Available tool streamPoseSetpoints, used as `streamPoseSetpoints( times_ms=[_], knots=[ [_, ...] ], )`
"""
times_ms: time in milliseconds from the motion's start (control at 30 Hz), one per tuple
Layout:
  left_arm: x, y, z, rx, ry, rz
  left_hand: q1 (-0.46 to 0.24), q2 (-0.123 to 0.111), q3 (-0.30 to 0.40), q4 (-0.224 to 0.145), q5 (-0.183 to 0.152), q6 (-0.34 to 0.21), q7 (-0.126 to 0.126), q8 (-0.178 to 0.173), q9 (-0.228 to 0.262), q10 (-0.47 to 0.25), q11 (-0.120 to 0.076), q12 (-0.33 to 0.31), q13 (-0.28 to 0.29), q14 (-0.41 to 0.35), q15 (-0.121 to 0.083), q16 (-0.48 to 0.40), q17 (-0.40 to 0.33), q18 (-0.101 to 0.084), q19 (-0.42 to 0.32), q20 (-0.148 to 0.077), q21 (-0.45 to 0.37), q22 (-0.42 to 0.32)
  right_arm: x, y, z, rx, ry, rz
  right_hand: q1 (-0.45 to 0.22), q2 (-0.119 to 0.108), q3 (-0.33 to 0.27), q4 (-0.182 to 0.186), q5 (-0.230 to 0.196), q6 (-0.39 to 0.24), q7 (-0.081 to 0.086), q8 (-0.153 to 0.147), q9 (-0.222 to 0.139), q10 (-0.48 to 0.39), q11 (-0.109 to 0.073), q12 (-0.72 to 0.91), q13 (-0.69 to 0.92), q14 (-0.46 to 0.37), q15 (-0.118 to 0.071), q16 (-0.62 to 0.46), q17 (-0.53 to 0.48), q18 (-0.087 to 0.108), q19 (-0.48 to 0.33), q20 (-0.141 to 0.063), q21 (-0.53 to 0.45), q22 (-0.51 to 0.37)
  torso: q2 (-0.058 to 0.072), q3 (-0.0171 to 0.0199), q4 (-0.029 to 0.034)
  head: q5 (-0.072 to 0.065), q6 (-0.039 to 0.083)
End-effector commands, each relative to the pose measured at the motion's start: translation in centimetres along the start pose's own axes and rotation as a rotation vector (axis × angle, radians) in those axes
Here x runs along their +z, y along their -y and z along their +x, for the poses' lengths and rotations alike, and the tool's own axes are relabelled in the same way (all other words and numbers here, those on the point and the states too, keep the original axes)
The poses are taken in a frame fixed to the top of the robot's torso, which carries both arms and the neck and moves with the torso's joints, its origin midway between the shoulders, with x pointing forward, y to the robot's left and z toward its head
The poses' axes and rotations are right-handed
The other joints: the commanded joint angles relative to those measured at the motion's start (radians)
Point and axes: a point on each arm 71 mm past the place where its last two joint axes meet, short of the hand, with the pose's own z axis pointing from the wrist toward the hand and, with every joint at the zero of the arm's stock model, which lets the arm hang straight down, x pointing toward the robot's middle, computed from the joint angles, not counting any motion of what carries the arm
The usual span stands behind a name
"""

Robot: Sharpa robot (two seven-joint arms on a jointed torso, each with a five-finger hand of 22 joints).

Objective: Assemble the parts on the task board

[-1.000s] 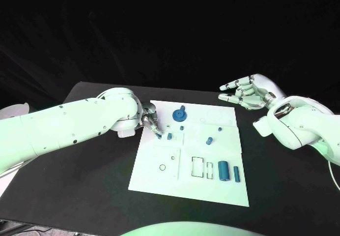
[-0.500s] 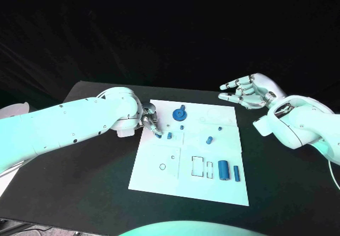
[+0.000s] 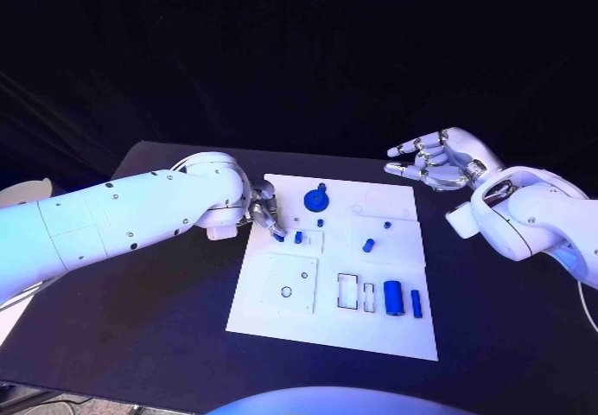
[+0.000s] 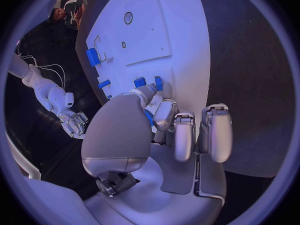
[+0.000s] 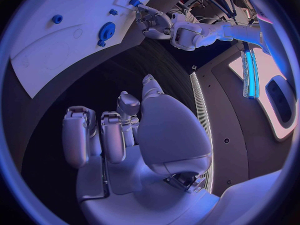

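The white task board (image 3: 281, 316) lies mid-table. My left hand (image 3: 262, 212) rests at its far left edge with the fingers curled in. Thumb and fingertip are together just beside a small blue part (image 3: 298, 236). In the left wrist view a sliver of blue shows between thumb and finger of that hand (image 4: 156, 130), close to the small part (image 4: 140, 82). I cannot tell whether the hand holds anything. My right hand (image 3: 434, 162) hovers off the board's far right corner, fingers spread and empty. A blue gear (image 3: 316, 201) sits at the board's far end.
A large blue cylinder (image 3: 394, 298) and a slimmer blue bar (image 3: 415, 303) lie at the board's near right beside two rectangular slots. Small blue pegs (image 3: 369, 245) stand mid-board. Bare black table (image 3: 137, 328) surrounds the board.
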Motion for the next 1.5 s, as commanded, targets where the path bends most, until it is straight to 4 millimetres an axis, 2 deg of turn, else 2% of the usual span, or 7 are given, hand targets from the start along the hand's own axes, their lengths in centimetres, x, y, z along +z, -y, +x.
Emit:
streamPoseSetpoints(
  times_ms=[33,233,533,833,1500],
  knots=[
    [0.2,0.1,0.6,0.015,-0.042,-0.006,-0.004,0.0,0.134,-0.132,0.007,0.011,-0.003,-0.001,-0.002,0.01,0.0,0.009,0.005,0.105,0.006,0.003,0.263,-0.005,0.069,0.0,0.002,0.203,0.0,-0.1,0.2,0.0,-0.014,-0.012,0.001,0.012,-0.007,0.0,0.005,0.006,0.001,-0.005,0.001,-0.002,-0.003,-0.002,-0.001,0.09,-0.005,-0.003,0.201,-0.004,0.002,-0.006,-0.004,-0.001,0.001,0.0008,-0.0012,0.0,-0.001],
    [0.5,0.1,0.7,0.004,-0.066,-0.019,-0.04,0.0,0.122,-0.119,0.005,0.024,-0.017,-0.005,-0.005,0.019,-0.009,0.016,0.012,0.105,0.0,0.003,0.263,-0.006,0.071,-0.002,0.004,0.205,-0.1,-0.1,0.2,0.0,-0.014,-0.012,0.001,0.012,-0.007,0.0,0.005,0.006,0.001,-0.005,0.001,-0.002,-0.003,-0.002,-0.001,0.09,-0.005,-0.003,0.201,-0.004,0.002,-0.006,-0.004,-0.001,0.001,0.0007,-0.0014,-0.002,-0.003],
    [0.9,-0.2,0.8,0.003,-0.085,-0.063,-0.11,0.004,0.06,-0.086,0.003,0.056,-0.036,-0.005,-0.002,0.031,-0.024,0.03,0.027,0.105,-0.012,0.003,0.263,-0.012,0.082,-0.012,0.022,0.225,-0.1,-0.2,0.1,0.002,-0.014,-0.015,0.001,0.012,-0.007,0.0,0.005,0.006,0.001,-0.005,0.001,-0.002,-0.003,-0.002,-0.001,0.09,-0.005,-0.003,0.201,-0.004,0.002,-0.006,-0.004,-0.001,0.0,0.0003,-0.0009,-0.005,-0.007],
    [1.1,-0.2,0.8,0.003,-0.086,-0.083,-0.137,0.013,0.021,-0.072,0.005,0.071,-0.04,-0.009,-0.002,0.04,-0.027,0.046,0.045,0.105,-0.015,0.003,0.263,-0.013,0.085,-0.015,0.027,0.23,-0.1,-0.2,0.2,0.008,-0.018,-0.017,0.002,0.012,-0.008,0.0,0.005,0.006,0.001,-0.005,0.001,-0.004,-0.003,-0.006,-0.005,0.09,-0.005,-0.004,0.2,-0.004,0.001,-0.007,-0.005,-0.002,0.0,0.0003,-0.0005,-0.007,-0.009],
    [1.6,0.1,1.2,0.003,-0.092,-0.088,-0.171,0.03,-0.018,-0.049,0.008,0.088,-0.044,-0.012,0.0,0.055,-0.03,0.075,0.077,0.105,-0.018,0.003,0.263,-0.017,0.091,-0.017,0.037,0.242,-0.1,-0.2,0.3,0.011,-0.021,-0.018,0.003,0.013,-0.009,-0.001,0.006,0.005,0.001,-0.005,0.001,-0.004,-0.003,-0.006,-0.005,0.09,-0.005,-0.004,0.199,-0.004,0.001,-0.007,-0.005,-0.002,0.0,0.0003,-0.0009,-0.011,-0.015]
  ],
)
